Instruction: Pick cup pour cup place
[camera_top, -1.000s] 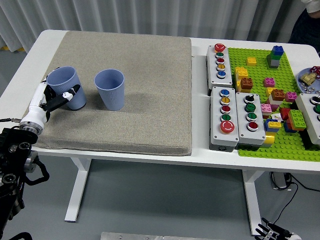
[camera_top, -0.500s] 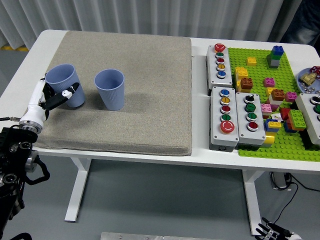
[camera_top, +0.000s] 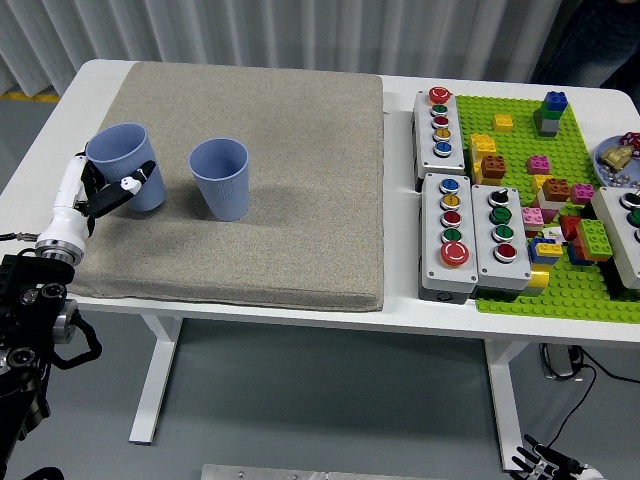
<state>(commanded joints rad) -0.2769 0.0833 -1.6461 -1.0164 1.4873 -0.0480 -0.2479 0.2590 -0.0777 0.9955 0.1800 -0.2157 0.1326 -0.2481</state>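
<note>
2 blue cups sit apart; the left hand (camera_top: 105, 192) clasps the 9 o'clock cup (camera_top: 125, 164), likely to pour into the other cup (camera_top: 221, 177) at its 3 o'clock.

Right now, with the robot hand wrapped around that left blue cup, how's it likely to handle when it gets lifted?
The left blue cup looks thin-walled and plastic, so probably light and liable to flex under a hard squeeze. It is tall with a narrower base on a soft grey mat, so likely tippy. The left robot hand grips low, and the ribbed wall may slip.
</note>
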